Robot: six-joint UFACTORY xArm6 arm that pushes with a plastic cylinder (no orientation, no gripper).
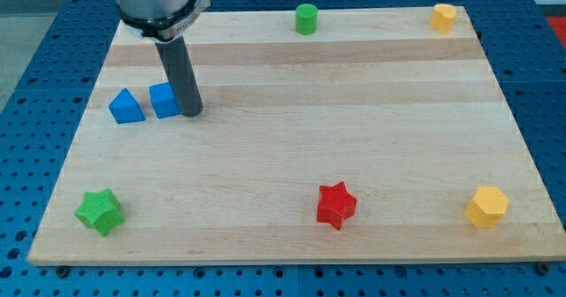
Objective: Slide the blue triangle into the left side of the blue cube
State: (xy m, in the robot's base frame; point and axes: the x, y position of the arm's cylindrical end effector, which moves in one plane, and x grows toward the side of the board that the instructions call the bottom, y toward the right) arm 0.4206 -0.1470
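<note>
No pincer: my tip (192,113) touches the blue cube (164,100) at its 3 o'clock; the blue triangle (126,107) waits at cube's 9 o'clock, a small gap between.

The rod stands hard against the right face of the blue cube (164,100), my tip (192,114) closing off that side. The blue triangle (126,107) sits just beside the cube's left face, a thin gap between them. Left of the triangle the counter (283,156) runs open to its edge. The green star (99,211) lies well below; red star (335,205), both yellow blocks (487,206) (443,18) and green cylinder (306,19) stand far off.
</note>
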